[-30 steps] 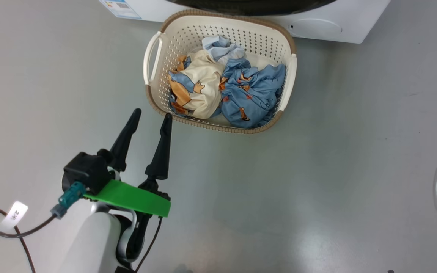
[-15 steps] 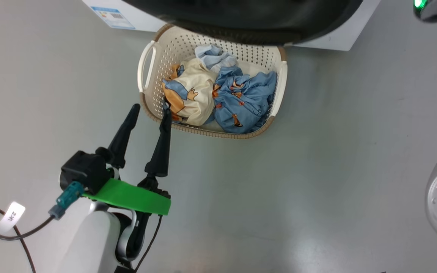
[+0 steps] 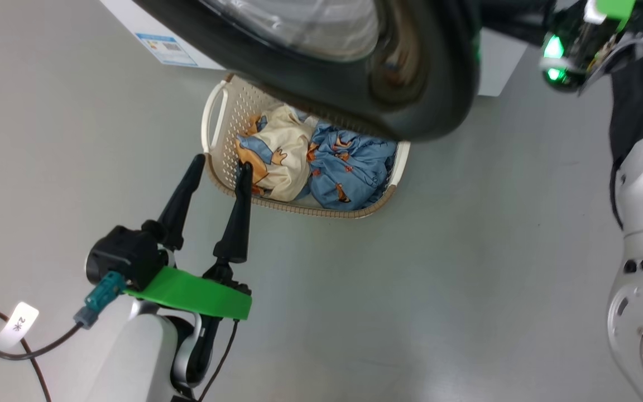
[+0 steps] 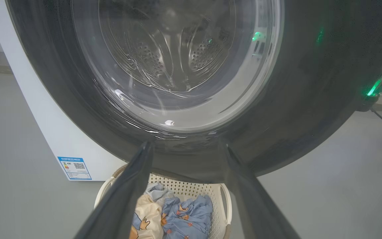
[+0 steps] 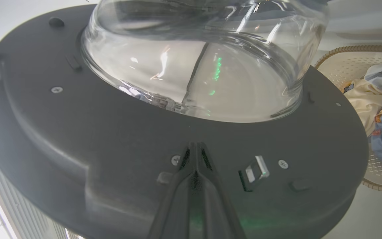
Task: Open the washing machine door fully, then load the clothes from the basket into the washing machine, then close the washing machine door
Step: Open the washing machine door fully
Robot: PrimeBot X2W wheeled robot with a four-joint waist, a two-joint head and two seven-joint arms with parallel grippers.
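The washing machine door (image 3: 321, 95) stands partly swung out from the washing machine (image 4: 51, 132), and in the head view its black rim overhangs the far side of the basket (image 3: 218, 111). The basket stands on the floor (image 3: 438, 279) at the machine's foot, just beside the blue label (image 3: 166, 47), with the clothes (image 3: 349, 167) heaped inside it. In the right wrist view the right gripper (image 5: 196, 146) is clenched, holding nothing, its tips set at the door's grey inner face between the glass bowl (image 5: 194, 66) and the metal latch (image 5: 254, 172); whether they actually touch cannot be told. The left gripper (image 3: 222, 162) hangs near the basket's near left corner, fingers spread and empty. The step in hand appears to be the full opening of the door. It is best done by pushing on the flat plastic, away from the glass and the latch, and following the arc about the hinge until the rim no longer covers the basket, with the left arm held clear of the sweep. Compared with a second earlier, the head camera has shifted. The door, then a thin dark strip at the top edge, now reaches over the basket, while the left gripper stays spread.
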